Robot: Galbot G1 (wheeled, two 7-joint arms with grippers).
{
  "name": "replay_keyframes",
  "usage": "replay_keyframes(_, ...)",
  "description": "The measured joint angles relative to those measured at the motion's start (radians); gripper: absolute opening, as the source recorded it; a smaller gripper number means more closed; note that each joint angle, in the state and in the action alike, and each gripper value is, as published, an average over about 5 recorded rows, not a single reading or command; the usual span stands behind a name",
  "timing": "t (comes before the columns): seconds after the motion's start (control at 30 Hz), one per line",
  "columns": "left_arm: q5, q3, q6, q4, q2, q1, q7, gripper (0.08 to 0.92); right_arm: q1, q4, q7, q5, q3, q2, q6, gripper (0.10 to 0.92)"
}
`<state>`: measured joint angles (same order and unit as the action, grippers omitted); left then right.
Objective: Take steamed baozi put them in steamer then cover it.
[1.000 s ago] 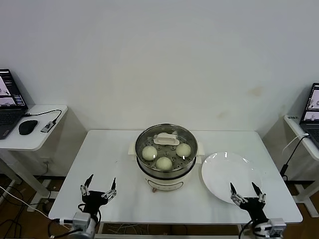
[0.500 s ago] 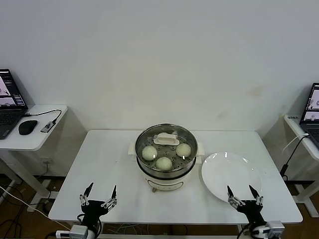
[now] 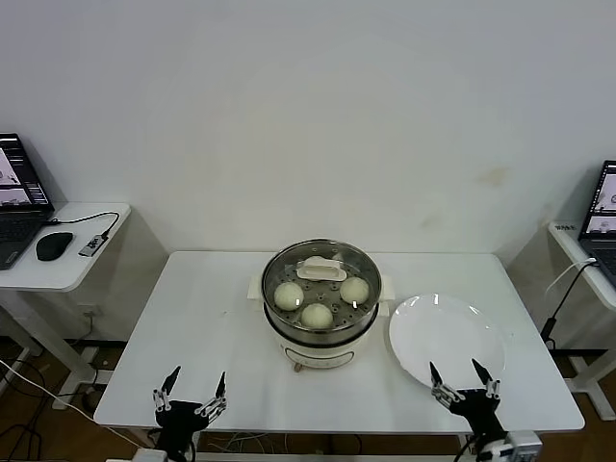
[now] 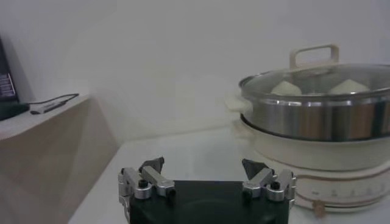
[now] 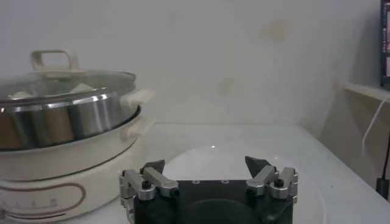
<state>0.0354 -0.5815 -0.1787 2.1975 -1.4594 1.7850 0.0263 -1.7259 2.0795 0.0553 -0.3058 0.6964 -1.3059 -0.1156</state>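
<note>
The steamer (image 3: 321,310) is set at the middle of the white table (image 3: 212,318), its steel pot resting on a cream base with side handles. The cover (image 3: 321,272) is seated on its rim, with the cream handle at the far side of the glass. Through the glass three steamed baozi (image 3: 317,315) are seen on the perforated tray, one to the left, one to the right and one nearest the robot; a fourth cannot be made out, the far part of the tray being hidden under the handle.

The left gripper (image 3: 190,401) is held well above the near edge of the table, well apart from the steamer, with its fingers spread wide and nothing between them. The right gripper (image 3: 461,388) is held likewise at the near edge, its fingers parted and empty, well above the near rim of the white plate (image 3: 446,337). In the left wrist view the steamer (image 4: 317,115) is seen ahead and off to one side of the left gripper (image 4: 203,173); in the right wrist view the plate (image 5: 213,159) lies directly in front of the right gripper (image 5: 205,173), with the steamer (image 5: 67,128) beside it.

A broad bare stretch of table is left between the left gripper and the steamer. The plate lies just beside the steamer's base without touching it. Side desks are placed well apart on either flank, the left one carrying a laptop (image 3: 19,197) and a mouse (image 3: 54,245).
</note>
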Motion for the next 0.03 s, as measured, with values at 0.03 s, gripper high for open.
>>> replay_keyframes(0.03,0.0,-0.001,-0.001,0.001,0.0,0.002,0.001,0.823,0.0,0.0,0.001,0.002,-0.001,0.001,-0.001,0.823)
